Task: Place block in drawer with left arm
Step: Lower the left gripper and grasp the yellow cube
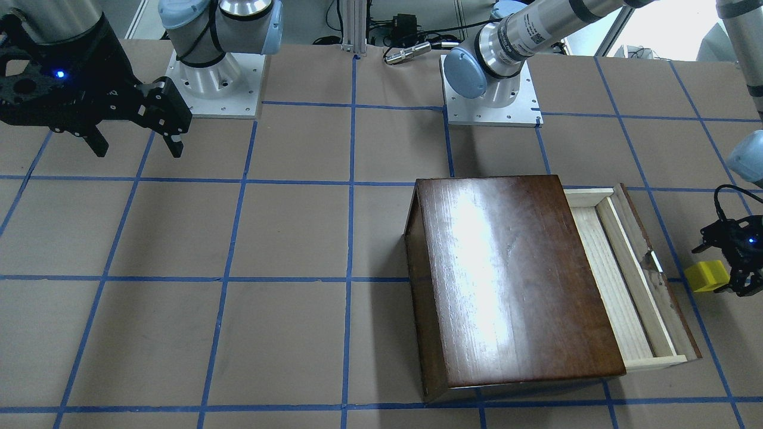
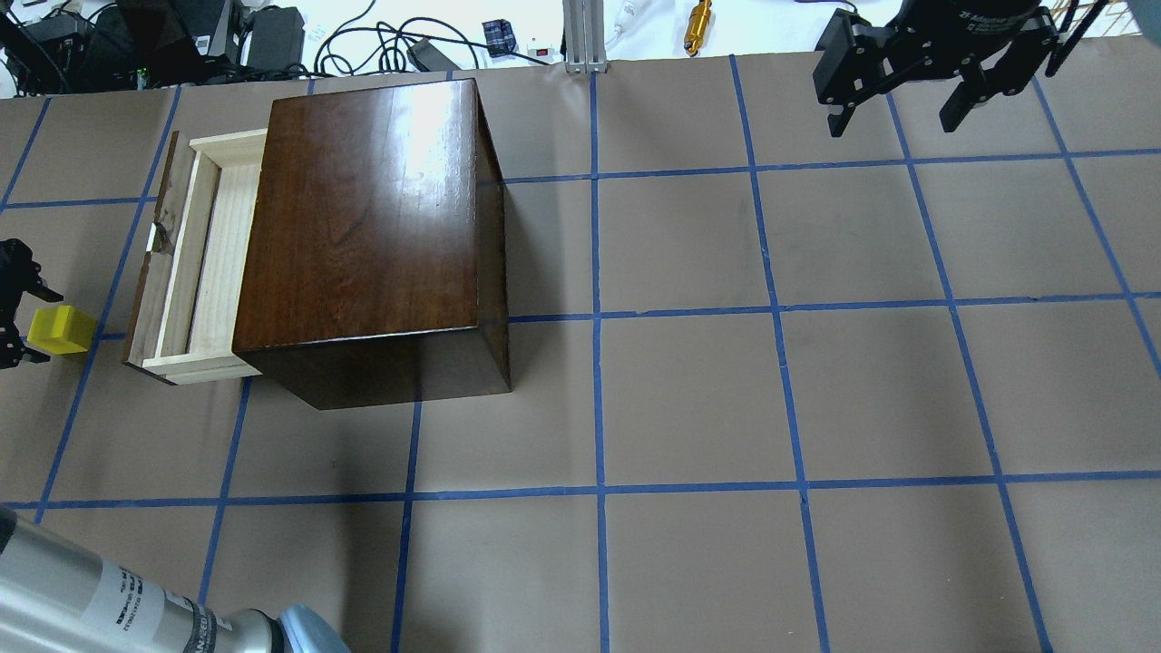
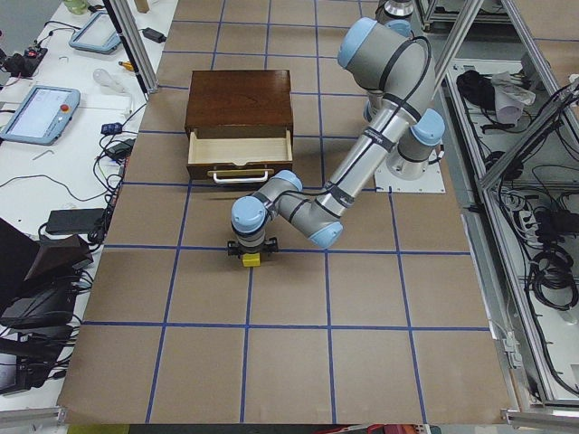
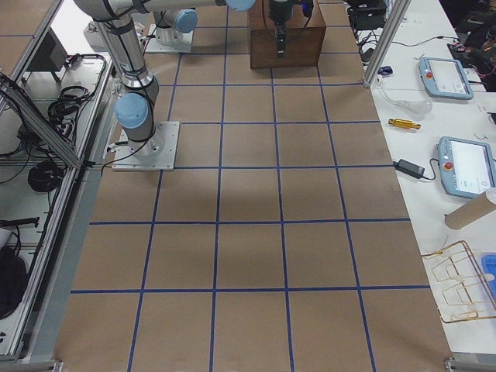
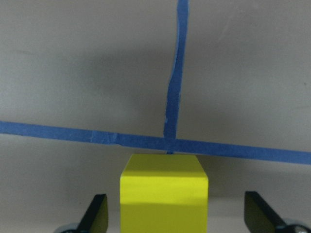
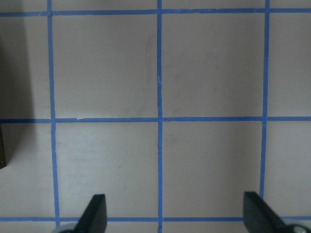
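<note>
Item: my left gripper (image 5: 180, 216), fingers spread with a gap either side of the yellow block (image 5: 164, 191), which sits on the table (image 2: 689, 399) just outside the open drawer (image 2: 218, 263); right gripper (image 2: 891, 127) likewise spread, well apart.

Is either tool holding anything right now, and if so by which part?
Nothing is held. The left tool straddles the block, open, with gaps at both sides; the right tool hangs open and empty.
</note>
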